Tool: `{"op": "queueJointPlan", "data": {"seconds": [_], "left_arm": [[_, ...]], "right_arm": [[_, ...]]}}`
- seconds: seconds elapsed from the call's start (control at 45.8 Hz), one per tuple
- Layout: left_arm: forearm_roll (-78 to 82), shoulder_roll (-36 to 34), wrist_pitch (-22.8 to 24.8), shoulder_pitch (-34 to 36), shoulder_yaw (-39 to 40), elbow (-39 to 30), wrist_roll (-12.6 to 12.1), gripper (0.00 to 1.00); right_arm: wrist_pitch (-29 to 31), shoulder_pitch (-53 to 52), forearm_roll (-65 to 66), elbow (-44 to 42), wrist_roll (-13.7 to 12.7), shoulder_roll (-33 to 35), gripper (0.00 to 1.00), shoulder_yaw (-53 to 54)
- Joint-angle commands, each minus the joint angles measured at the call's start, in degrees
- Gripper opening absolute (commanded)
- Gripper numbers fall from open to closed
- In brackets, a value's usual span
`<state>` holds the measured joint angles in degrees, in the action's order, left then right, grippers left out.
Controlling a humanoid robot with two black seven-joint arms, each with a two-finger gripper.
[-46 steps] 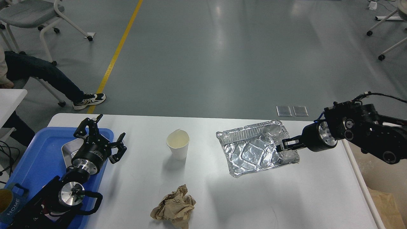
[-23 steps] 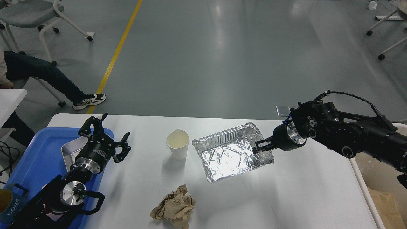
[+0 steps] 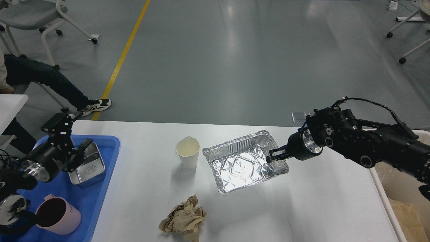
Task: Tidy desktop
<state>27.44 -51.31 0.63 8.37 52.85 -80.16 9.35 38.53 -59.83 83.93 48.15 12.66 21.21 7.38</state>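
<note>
— What lies nearest you?

— A crumpled brown paper (image 3: pixel 183 220) sits on the desktop (image 3: pixel 319 208) at the near edge, a little left of centre. At the near left a pink mug (image 3: pixel 57 215) stands upright on the blue tray (image 3: pixel 90 195), which rests on the left end of the desktop.

— And the desktop itself?

— It is the wide white top filling the lower half of my view, reaching from the tray on the left to the right side, where my right arm comes in.

— Further in?

— A small metal tin (image 3: pixel 88 165) lies on the tray beyond the mug. My left gripper (image 3: pixel 72 134) hovers over the far part of the tray, just above the tin's left side; its fingers are spread apart with nothing between them.

— The middle?

— A white paper cup (image 3: pixel 188 152) stands upright, open end up. Just right of it, close but apart, my right gripper holds a foil pan (image 3: pixel 242 163) up over the desktop, tilted slightly, its far rim higher in the view.

— Your right gripper?

— My right gripper (image 3: pixel 272 155) is clenched on the pan's right rim, fingers pinching the foil wall.

— Beyond the desktop?

— Grey floor with a yellow line (image 3: pixel 126 50), a chair (image 3: pixel 37 13) at the far left, and a seated person's leg (image 3: pixel 47 80) and sneaker (image 3: pixel 95 106).
</note>
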Motion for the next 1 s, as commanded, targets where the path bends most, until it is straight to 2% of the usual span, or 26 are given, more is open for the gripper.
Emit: {"op": "queueJointPlan", "data": {"seconds": [0.0, 0.066, 0.131, 0.218, 0.459, 0.59, 0.83, 0.983], "left_arm": [[5.69, -9.93, -2.47, -3.09, -0.11, -4.38, 2.60, 0.97], [6.22, -14.68, -3.61, -5.20, 0.06, -6.76, 5.15, 0.97], [6.31, -18.73, -5.46, -6.79, -0.20, -7.90, 6.64, 0.97], [7.97, -23.04, -6.69, -8.28, -0.29, -8.43, 6.74, 0.97], [11.84, -31.30, -6.08, -11.45, -1.34, -11.24, 6.82, 0.97], [15.71, -32.98, -5.37, -10.92, -1.25, -13.27, 6.65, 0.97], [17.91, -33.07, -4.06, -6.36, -1.17, -13.01, 5.86, 0.97], [22.47, -28.51, -0.19, -3.02, -1.17, -12.30, 5.25, 0.97]], "right_arm": [[-0.04, -0.02, 0.01, 0.01, 0.00, -0.20, 0.00, 0.00], [-0.04, -0.02, 0.01, 0.01, 0.00, -0.29, 0.00, 0.00], [-0.04, -0.11, 0.01, 0.01, 0.00, -0.20, 0.00, 0.00], [-0.04, -0.11, 0.01, 0.01, 0.00, -0.11, 0.00, 0.00], [-0.21, -0.11, 0.01, -0.08, 0.00, -0.02, 0.00, 0.00], [-0.21, -0.02, 0.09, -0.08, 0.09, -0.02, 0.00, 0.00], [-0.39, 0.07, 0.01, 0.01, 0.09, 0.24, 0.00, 0.00], [-0.47, 0.07, 0.01, 0.01, 0.09, -0.20, 0.00, 0.00]]}}
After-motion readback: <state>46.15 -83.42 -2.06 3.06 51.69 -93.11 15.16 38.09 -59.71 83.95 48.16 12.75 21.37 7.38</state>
